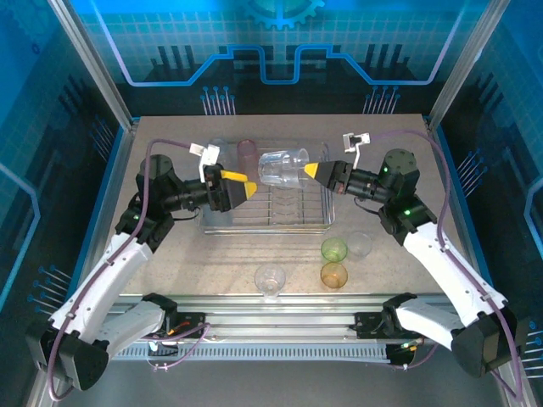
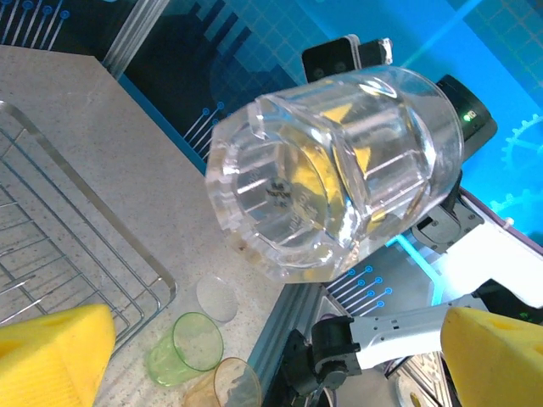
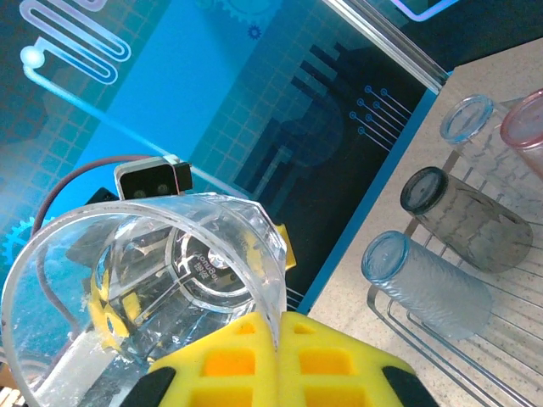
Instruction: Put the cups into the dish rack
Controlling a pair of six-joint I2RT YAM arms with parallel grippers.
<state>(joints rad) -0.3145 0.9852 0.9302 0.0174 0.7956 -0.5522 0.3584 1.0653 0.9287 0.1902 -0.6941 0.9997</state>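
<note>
The right gripper (image 1: pixel 315 170) is clamped on the rim of one clear tumbler (image 1: pixel 284 167). Its yellow pads (image 3: pixel 229 360) pinch the wall, one inside the mouth and one outside. The tumbler lies on its side in the air, its base pointing away from the right gripper and towards the left gripper (image 1: pixel 244 185), with the dish rack (image 1: pixel 318 222) directly beneath both. The left gripper's fingers (image 2: pixel 51 352) are spread wide apart and hold nothing. The tumbler's base hangs just ahead of them, in line with the gap between them, and no contact shows.

Nine cups can be counted.

**In the right gripper: one**
- The clear tumbler.

**In the rack: four**
- These sit ahead of the right gripper and past the held tumbler, by the rack's far rim.
- A frosted pale cup (image 3: pixel 428 287) lies on its side on the wires.
- A smoky grey cup (image 3: pixel 465 219) lies tilted just beyond it.
- A clear cup with a bluish rim (image 3: pixel 467 119) and a pink cup (image 3: pixel 528 127) are farther along.
- Their footing on the prongs cannot be made out.

**On the table: four**
- These stand upright on the near side of the right gripper, outside the rack's near corner.
- A green cup (image 1: pixel 334 249) stands with a clear cup (image 1: pixel 360 245) just beside it.
- An orange cup (image 1: pixel 333 275) stands just nearer than the green one.
- A second clear cup (image 1: pixel 270 278) stands apart from the other three, on the near side of the rack about midway between the two grippers.
</note>
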